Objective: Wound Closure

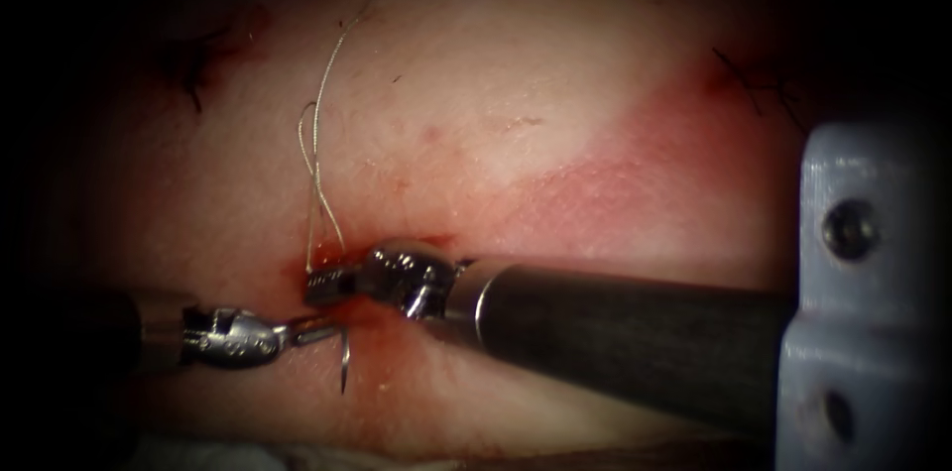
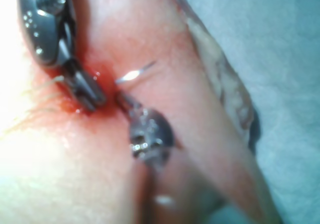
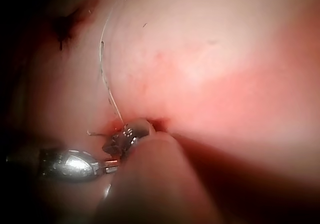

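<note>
A grey bracket (image 1: 863,293) with two screws stands at the right; pale blue drape (image 2: 280,59) lies behind.

The right tool (image 1: 327,285) has its tip pressed into red fluid (image 1: 297,273) at the cut; what its jaws hold cannot be told. The needle (image 1: 344,357) shows as a short arc at the left tool (image 1: 315,330), its point too small to make out. The thread (image 1: 319,149) fades out upward over the tissue (image 1: 516,134).

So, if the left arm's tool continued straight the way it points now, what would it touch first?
Probably the right tool's jaws: the left tool, beside the needle, points right toward them, though depth is unclear.
</note>
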Tool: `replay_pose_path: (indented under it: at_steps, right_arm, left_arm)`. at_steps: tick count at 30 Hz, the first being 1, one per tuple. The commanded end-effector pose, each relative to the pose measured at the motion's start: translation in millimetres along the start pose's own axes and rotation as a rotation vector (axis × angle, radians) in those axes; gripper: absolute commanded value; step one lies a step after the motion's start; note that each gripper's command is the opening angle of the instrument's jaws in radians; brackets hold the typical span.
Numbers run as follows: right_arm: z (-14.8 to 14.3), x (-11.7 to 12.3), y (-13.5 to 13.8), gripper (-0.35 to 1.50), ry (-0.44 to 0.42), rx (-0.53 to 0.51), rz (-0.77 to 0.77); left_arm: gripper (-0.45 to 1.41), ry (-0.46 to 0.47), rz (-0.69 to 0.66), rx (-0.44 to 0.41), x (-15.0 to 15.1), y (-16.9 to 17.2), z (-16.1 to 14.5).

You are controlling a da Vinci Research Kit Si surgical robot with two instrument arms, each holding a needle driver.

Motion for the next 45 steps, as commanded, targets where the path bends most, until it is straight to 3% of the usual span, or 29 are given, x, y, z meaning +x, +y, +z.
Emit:
replay_pose_path:
  at_steps: [1,2,3,4,9,13,21,25,30,37,42,43,45]
  right_arm:
    - [0.7,0.4,0.3,0.36,0.025,-0.026,0.003]
    - [0.5,0.8,0.5,0.83,0.041,-0.044,0.007]
    - [0.3,1.1,0.7,1.10,0.057,-0.059,0.012]
    - [-0.3,1.6,1.0,1.21,0.074,-0.091,0.019]
    - [-4.4,3.6,1.9,1.45,0.136,-0.150,-0.012]
    - [-8.0,2.5,1.4,1.47,0.139,-0.122,0.000]
    - [-12.9,0.3,-0.4,1.38,0.134,-0.074,-0.010]
    - [-14.3,-0.5,-0.7,1.31,0.138,-0.063,-0.014]
    - [-14.3,-1.4,-0.6,1.30,0.140,-0.060,-0.022]
    - [-14.0,-2.6,-0.8,1.25,0.144,-0.057,-0.032]
    - [-13.5,-3.4,-0.9,1.18,0.142,-0.063,-0.039]
    - [-13.3,-3.5,-0.9,1.18,0.144,-0.064,-0.041]
    - [-13.2,-3.6,-0.9,1.18,0.146,-0.064,-0.047]
  left_arm:
    - [-0.45,0.000,-0.004,-0.002,-0.3,0.9,0.7]
    - [-0.45,0.000,-0.004,-0.002,-0.3,1.0,0.7]
    - [-0.45,0.000,-0.004,-0.002,-0.3,1.0,0.7]
    - [-0.45,-0.001,-0.004,-0.002,-0.2,1.1,0.6]
    - [-0.40,-0.007,0.030,0.001,0.0,1.6,0.5]
    - [-0.30,0.018,0.083,0.015,0.1,2.2,0.0]
    - [0.22,0.094,0.195,0.075,0.6,3.0,-0.4]
    - [0.69,0.120,0.251,0.107,1.1,3.8,-0.2]
    - [0.86,0.131,0.273,0.126,1.2,4.2,-0.2]
    - [0.86,0.131,0.292,0.187,1.2,3.8,-1.1]
    - [0.71,0.131,0.318,0.225,1.9,3.1,-1.5]
    - [0.57,0.127,0.338,0.235,2.0,3.1,-1.6]
    - [0.51,0.125,0.342,0.241,2.1,3.1,-1.6]
